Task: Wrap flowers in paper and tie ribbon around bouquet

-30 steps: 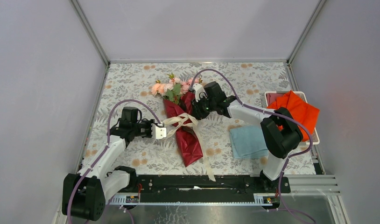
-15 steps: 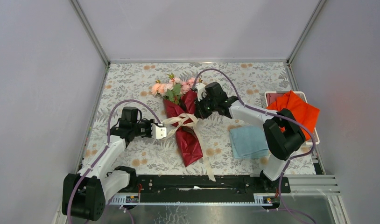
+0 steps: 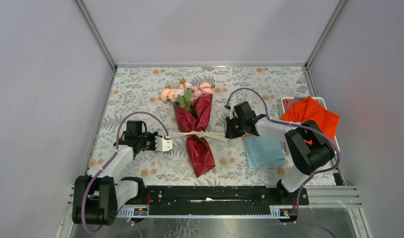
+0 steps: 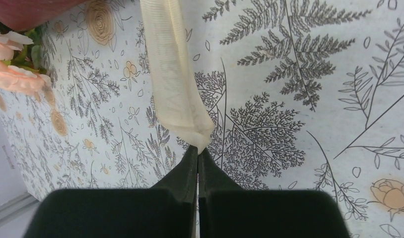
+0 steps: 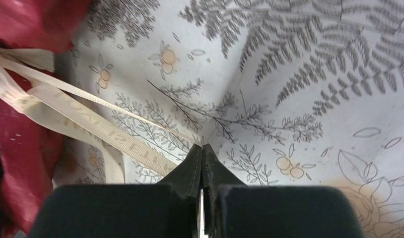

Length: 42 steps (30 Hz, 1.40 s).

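Ribbon [image 3: 216, 135] crosses the waist of the bouquet [image 3: 200, 151], which lies mid-surface [image 3: 140, 94] with its blooms toward the far edge. We see our left hand [image 4: 197, 148] pinched tight on one ribbon end and our right hand [image 5: 202, 148] clamped on a loop of the ribbon, one on each side of the bouquet.

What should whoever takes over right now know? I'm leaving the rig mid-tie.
Left hand: shut on one end of the ribbon, left of the bouquet.
Right hand: shut on a loop of the ribbon, to the bouquet's right.
The bouquet lies between the hands, flowers at its far end, paper wrapped round the stems.
Done: wrapping; ribbon stretched across the bouquet's waist.
Left: check whether the knot holds, finish the tie, release the ribbon.
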Tool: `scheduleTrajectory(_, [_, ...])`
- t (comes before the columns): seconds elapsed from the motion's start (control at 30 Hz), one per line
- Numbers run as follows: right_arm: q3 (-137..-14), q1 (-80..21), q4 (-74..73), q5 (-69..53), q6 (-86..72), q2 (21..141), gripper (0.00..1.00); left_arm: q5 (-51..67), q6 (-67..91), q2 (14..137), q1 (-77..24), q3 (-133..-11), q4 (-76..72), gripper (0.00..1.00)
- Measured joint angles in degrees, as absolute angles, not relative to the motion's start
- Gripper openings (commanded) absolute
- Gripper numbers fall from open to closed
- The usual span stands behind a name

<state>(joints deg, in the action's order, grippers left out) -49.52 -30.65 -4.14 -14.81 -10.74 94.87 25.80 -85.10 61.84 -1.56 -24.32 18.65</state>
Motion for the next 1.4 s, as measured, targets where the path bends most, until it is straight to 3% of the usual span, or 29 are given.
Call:
scheduleTrajectory(0.7, [-47.9,-27.94,-0.82,-22.63,-14.17,98.02,0.0,26.55,-94.72,63.53,4.73,-19.51,12.1,0.0])
scheduleTrajectory(0.77, [-48.42,-27.86,-0.84,-23.46,-14.11,98.56,0.0,26.68,-95.35,62.83,4.97,-19.66,13.37,0.43])
scheduleTrajectory(0.87, [-48.97,-27.86,-1.26,-23.62,-13.82,98.8,0.0,27.97,-96.57,60.45,5.39,-22.0,19.84,0.61])
scheduleTrajectory(0.93, [-49.15,-27.9,-1.67,-23.64,-13.69,98.8,0.0,30.09,-96.53,58.74,5.65,-26.02,25.87,0.84])
scheduleTrajectory(1.0, [-49.58,-28.21,-2.17,-23.64,-13.45,98.87,0.0,33.58,-97.41,56.77,5.69,-31.94,32.36,0.9])
scheduleTrajectory(1.17, [-50.63,-29.04,-2.33,-23.68,-13.1,99.18,0.0,44.56,-99.83,50.5,1.3,-40.49,43.29,0.76])
scheduleTrajectory(1.4, [-50.92,-29.56,-2.31,-23.68,-13.1,99.22,0.0,45.69,-85.69,49.76,-24.82,-38.09,41.39,0.73])
